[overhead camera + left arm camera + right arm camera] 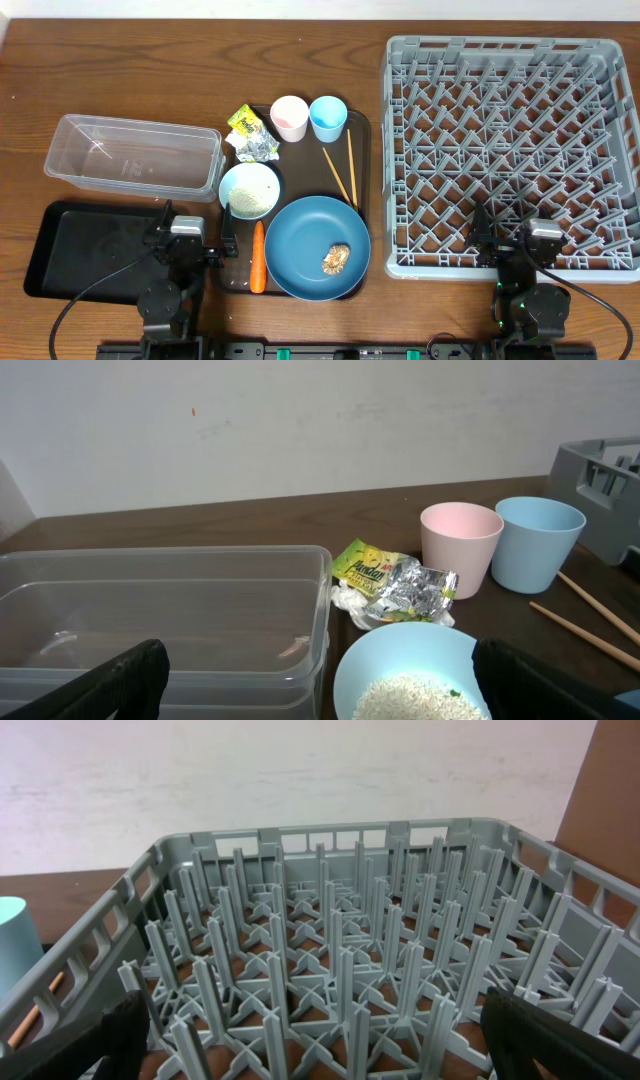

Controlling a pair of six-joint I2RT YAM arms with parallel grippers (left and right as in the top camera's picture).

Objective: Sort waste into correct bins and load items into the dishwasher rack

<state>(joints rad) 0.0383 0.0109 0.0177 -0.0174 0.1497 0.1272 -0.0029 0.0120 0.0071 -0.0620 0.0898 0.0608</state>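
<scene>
Both end effectors, left point(193, 232) and right point(512, 235), hang with fingers spread wide, gripping nothing. Just ahead of the left one, the pale bowl point(410, 628) holds white rice point(410, 695). The clear tub point(135, 125) sits ahead to its left. Beyond the bowl lie the wrapper point(395, 585), the pink cup point(460, 545) and the blue cup point(535, 540). To its right, the blue plate point(300, 240) carries a brownish scrap point(336, 258), with the carrot point(258, 257) alongside. The right end effector faces the grey rack point(330, 832).
</scene>
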